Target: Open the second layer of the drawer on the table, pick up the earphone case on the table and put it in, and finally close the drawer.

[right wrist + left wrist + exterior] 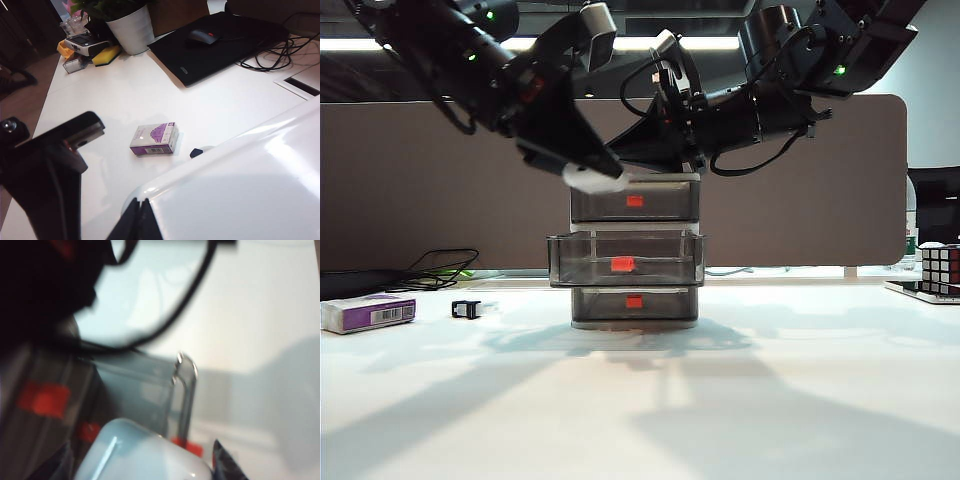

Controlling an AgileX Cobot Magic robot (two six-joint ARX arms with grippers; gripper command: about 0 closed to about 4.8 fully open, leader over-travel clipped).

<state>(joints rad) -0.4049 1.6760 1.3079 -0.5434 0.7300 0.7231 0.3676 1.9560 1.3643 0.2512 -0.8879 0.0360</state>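
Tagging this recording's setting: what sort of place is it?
Probably an office desk: a mouse pad with a mouse, a potted plant, and a grey partition behind the drawer on the white table.

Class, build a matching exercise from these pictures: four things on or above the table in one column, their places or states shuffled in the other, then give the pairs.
Things:
1. earphone case
2. second layer
3. purple-and-white box
4. right gripper

Places or states:
A. lying far left on the table
B. pulled out, standing open
C. held by the left gripper, above the drawer
D. pressed on the drawer unit's top

Pairs: 1-C, 2-B, 3-A, 4-D
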